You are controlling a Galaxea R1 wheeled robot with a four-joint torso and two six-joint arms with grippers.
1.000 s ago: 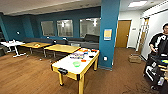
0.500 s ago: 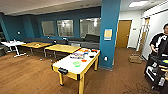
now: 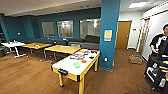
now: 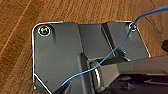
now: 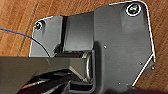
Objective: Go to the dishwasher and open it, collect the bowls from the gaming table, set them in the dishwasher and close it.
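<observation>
Little has changed over the last second: the whole head view has shifted only slightly, which reads as the camera creeping forward, not the furniture moving. From left to right, a small white table (image 3: 12, 44) stands by the far wall, then two yellow-topped tables (image 3: 62, 49) in front of a long dark sofa (image 3: 82, 41). Near the middle stands the gaming table (image 3: 65, 67), long and white-topped on yellow legs, one short end towards the robot. On it lie a green bowl (image 3: 76, 65), an orange bowl (image 3: 84, 61) just beyond, and colourful game boxes (image 3: 77, 56) at the far end. A teal pillar (image 3: 109, 32) rises just behind and to the right. At the far right a person (image 3: 160, 43) stands beside a dark cart (image 3: 156, 72). Both wrist views look down on wooden floor (image 4: 17, 50); whether either gripper is open or closed cannot be told, and nothing appears to be held. The dishwasher is not among these things. To do the approach well, I judge the robot should come squarely to the table's near end, stopping with the bowls in reach and clear of the pillar.
</observation>
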